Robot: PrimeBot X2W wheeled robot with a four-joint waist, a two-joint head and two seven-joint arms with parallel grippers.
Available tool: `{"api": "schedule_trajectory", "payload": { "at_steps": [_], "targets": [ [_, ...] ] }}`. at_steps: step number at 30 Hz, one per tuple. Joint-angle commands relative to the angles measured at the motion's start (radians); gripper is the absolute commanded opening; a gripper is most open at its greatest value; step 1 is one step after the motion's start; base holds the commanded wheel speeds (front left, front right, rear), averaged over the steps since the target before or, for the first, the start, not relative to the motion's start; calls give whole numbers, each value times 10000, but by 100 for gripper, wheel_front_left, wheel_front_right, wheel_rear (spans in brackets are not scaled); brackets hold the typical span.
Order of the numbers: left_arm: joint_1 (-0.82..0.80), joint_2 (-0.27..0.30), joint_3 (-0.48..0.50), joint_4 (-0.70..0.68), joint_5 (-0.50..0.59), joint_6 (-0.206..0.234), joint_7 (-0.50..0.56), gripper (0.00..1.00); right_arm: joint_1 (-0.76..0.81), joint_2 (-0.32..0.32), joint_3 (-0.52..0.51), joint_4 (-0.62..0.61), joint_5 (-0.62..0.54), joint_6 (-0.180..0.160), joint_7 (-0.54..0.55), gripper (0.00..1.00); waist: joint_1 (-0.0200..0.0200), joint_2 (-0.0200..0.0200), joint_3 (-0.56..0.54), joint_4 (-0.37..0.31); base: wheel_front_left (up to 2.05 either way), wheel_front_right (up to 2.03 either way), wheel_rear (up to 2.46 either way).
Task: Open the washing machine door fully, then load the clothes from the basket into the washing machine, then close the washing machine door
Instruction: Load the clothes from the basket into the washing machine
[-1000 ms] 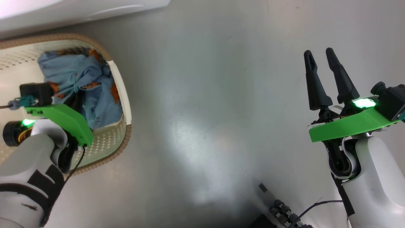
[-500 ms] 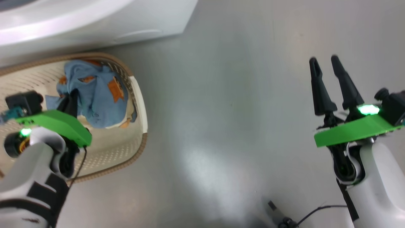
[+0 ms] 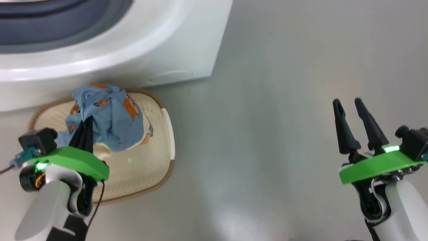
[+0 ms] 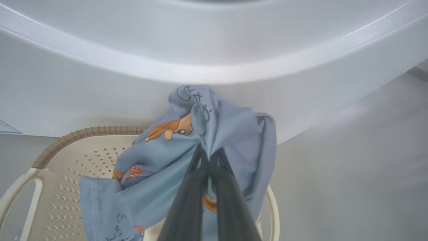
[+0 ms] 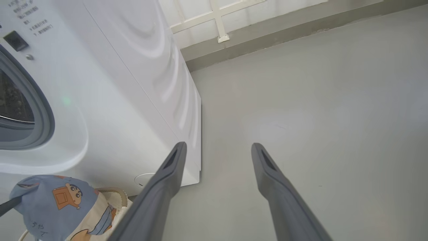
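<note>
Above grey floor [image 3: 284, 150] beside the washer [image 3: 150, 50], the left gripper [image 3: 87, 125] is pinching the clothes [image 3: 113, 110] tightly, dangling them over the basket [image 3: 169, 134], while the right gripper [image 3: 347, 100] is hovering wide open and empty; hanging cloth could be snagging the basket rim or slipping free.

smooth grey floor [image 3: 274, 140], glossy; a white lattice frame [image 5: 219, 20] above a drab baseboard [image 5: 301, 28].

There is one washing machine [image 3: 140, 50], one basket [image 3: 171, 134] and one bunched bundle of clothes [image 3: 113, 117], light blue with some cream cloth. Two grippers show, the left gripper [image 3: 87, 122] and the right gripper [image 3: 347, 100], each with two dark fingers [image 3: 344, 134]. One grey floor [image 3: 267, 100] lies under them all.
</note>
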Motion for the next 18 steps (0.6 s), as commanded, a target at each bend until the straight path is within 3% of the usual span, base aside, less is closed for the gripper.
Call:
{"api": "schedule_trajectory", "payload": {
  "at_steps": [1, 18],
  "targets": [
    [288, 269, 460, -354, 195, -15, -106, 0, 382, -109, 114, -157, 57, 23, -74, 100, 0, 0, -694, 277, 0, 0, 0],
    [2395, -142, 2023, -3012, 2146, -15, -106, 0, 1607, -376, -5, 68, 173, 23, -74, 100, 0, 0, -2501, 560, 0, 0, 0]
  ]
}}
